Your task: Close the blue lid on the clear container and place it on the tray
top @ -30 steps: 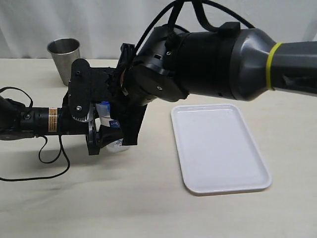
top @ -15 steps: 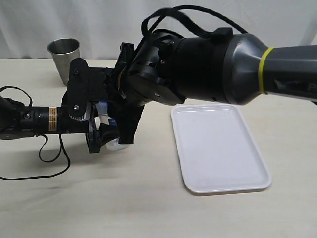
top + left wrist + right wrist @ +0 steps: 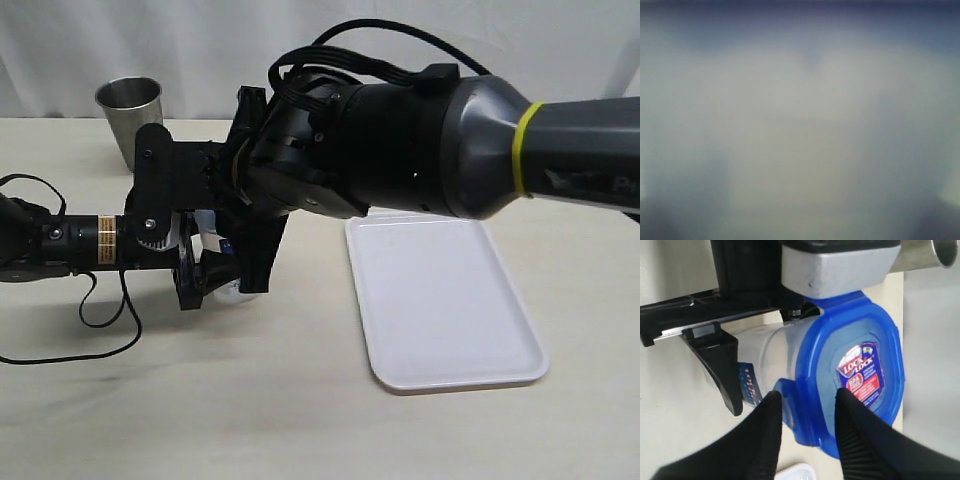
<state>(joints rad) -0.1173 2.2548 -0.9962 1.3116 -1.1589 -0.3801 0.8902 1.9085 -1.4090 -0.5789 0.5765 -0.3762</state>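
Right wrist view: small rounded-square blue plastic lid [image 3: 850, 340] with a red-and-white sticker [image 3: 862, 372] sits on the mouth of the tall translucent plastic canister [image 3: 775, 350]; the canister's blue-and-white label [image 3: 747, 385] shows on its side. Right gripper [image 3: 806, 395] has its 2 black fingers by 1 lid flap [image 3: 782, 400] at the lid's edge. Contact with the flap isn't readable, nor is whether it's clamped between them. Exterior view: left gripper [image 3: 205, 258] comes in from the left and is closed on the canister [image 3: 212, 230], which is mostly hidden by both arms, so I can't tell its tilt. In the right wrist view, 1 left finger [image 3: 715, 360] lies against the canister wall. The canister sits left of the flat white rectangular plastic tray [image 3: 440, 300], off it, with bare tan tabletop [image 3: 300, 420] between them. Nothing lies on the tray. A tapered steel cup [image 3: 128, 115] stands upright behind the left arm, apart from the canister. Left wrist view is a grey-blue blur, so nothing is usable there.
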